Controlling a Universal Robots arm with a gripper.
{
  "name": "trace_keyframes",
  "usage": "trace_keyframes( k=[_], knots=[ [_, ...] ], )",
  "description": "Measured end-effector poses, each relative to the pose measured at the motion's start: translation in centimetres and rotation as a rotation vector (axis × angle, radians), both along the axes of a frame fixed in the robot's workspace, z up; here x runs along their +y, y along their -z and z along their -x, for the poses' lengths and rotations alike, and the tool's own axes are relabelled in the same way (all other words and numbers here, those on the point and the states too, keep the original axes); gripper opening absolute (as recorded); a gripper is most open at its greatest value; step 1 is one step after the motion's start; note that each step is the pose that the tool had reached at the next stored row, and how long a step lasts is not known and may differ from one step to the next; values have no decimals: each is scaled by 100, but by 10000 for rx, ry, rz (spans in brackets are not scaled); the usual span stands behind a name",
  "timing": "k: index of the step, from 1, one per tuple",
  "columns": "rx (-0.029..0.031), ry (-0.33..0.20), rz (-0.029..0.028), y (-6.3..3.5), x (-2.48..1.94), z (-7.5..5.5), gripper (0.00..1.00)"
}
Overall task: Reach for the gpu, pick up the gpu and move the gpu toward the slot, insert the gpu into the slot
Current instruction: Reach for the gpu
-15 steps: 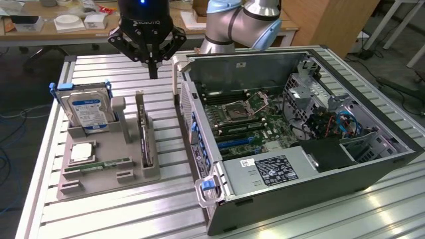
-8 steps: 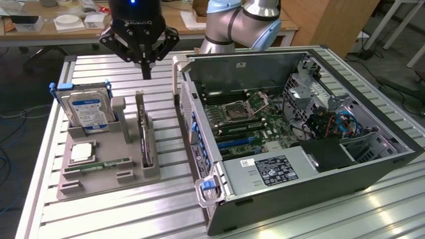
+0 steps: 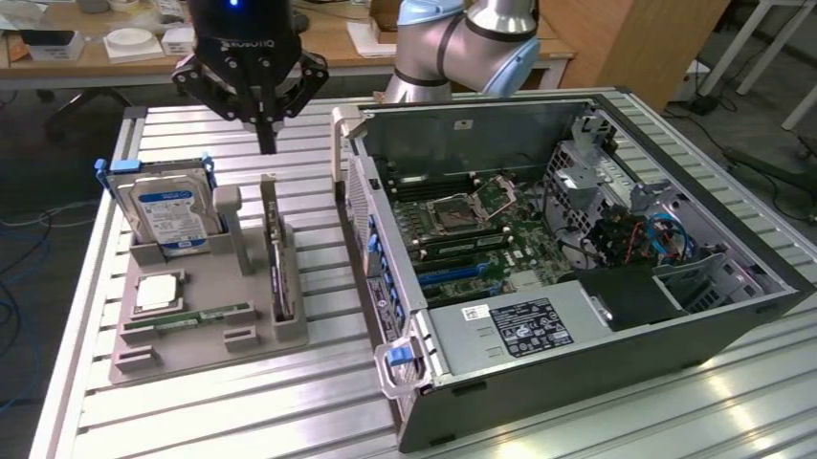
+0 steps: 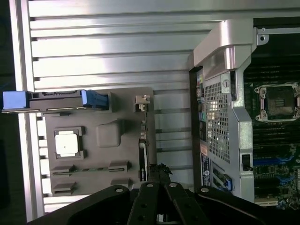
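I am looking at the exterior view and reading it as a clock face, with twelve o'clock at the far edge. The black three-linked gripper (image 3: 267, 143) hangs at about eleven o'clock with its jaws pressed together, gripping nothing. Its tip points straight down, just above the far end of the gpu (image 3: 275, 251) and clear of it.

The gpu, a thin flat black circuit card, stands on its long edge in a groove of the grey moulded plastic holder (image 3: 210, 277), which lies on the ribbed aluminium table (image 3: 230, 406) at about nine o'clock. In the wrist view I see the closed fingertips of the gripper (image 4: 158, 169) right beside the dark strip of the card (image 4: 142, 154).

In the same holder, at ten o'clock from the card, the silver hard drive with a blue label (image 3: 170, 212) stands upright. At eight o'clock from the card lie the square silver processor chip (image 3: 156, 292) and the slim green memory stick (image 3: 191, 316).

The open dark grey computer case (image 3: 575, 373) lies on its side at three o'clock from the holder, near it. Inside is the green motherboard (image 3: 518, 234) with a square silver CPU socket (image 3: 462, 206). The slot (image 3: 453, 273), a long narrow blue plastic connector, sits at six o'clock from that socket, well apart from the card.
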State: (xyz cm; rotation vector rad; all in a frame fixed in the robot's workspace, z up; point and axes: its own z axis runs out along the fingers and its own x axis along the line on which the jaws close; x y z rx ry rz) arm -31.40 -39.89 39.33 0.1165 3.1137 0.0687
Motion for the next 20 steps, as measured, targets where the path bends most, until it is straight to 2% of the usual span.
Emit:
trace_keyframes(
  k=[12,20],
  knots=[
    [0,1,0,0,0,194,10],
    [0,0,-1,0,0,207,10]
  ],
)
